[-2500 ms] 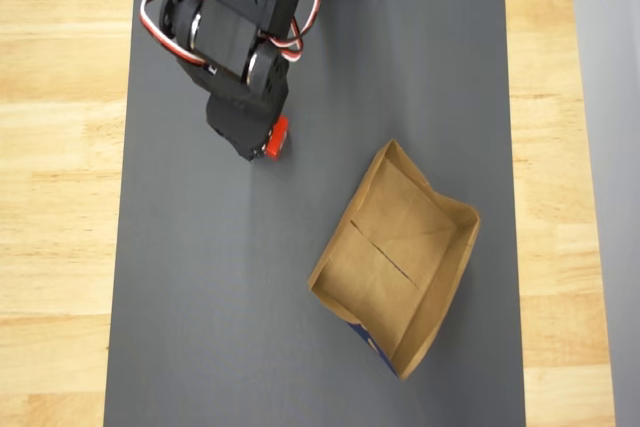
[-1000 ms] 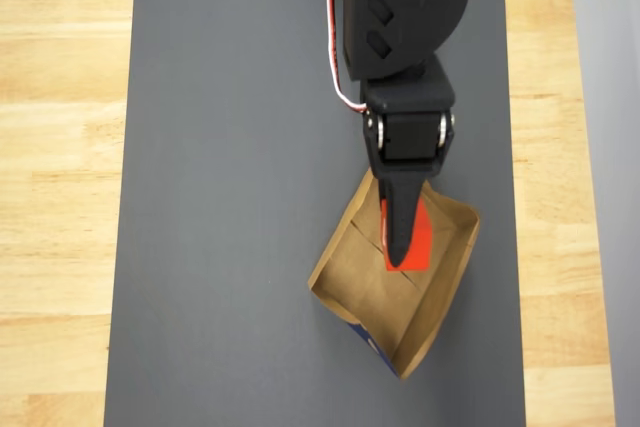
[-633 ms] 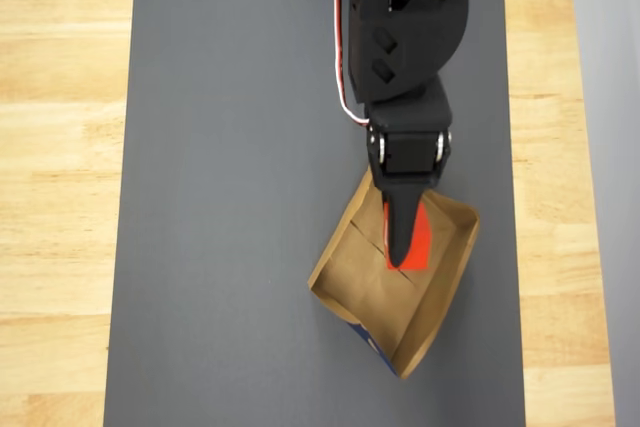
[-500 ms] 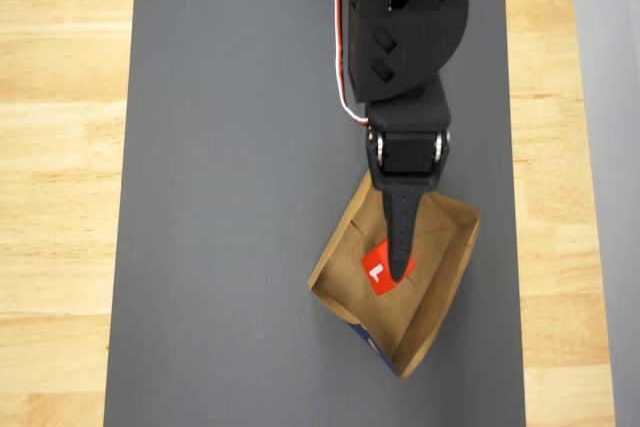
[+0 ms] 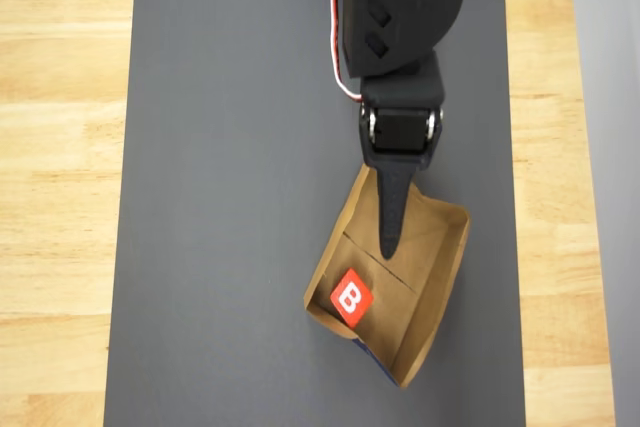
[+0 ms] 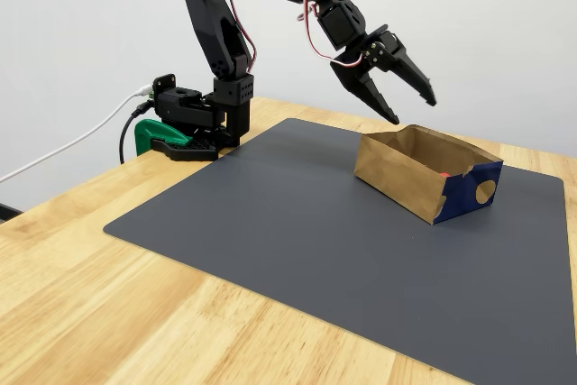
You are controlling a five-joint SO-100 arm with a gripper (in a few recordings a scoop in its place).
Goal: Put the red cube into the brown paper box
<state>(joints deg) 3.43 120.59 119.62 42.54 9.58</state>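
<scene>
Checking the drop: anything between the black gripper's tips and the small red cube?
Overhead view: only bare creased floor of the brown paper box separates the open gripper from the red cube.

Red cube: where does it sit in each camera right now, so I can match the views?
Overhead view: red cube, B face up, on the floor of the brown paper box, in its lower-left corner.
Fixed view: a red sliver shows over the box's near wall.
Shared landmark: the box's blue printed patch.

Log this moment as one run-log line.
stage: cube released | red cube: on floor of brown paper box, B face up | gripper: open, empty, above box | mat: box on it
</scene>
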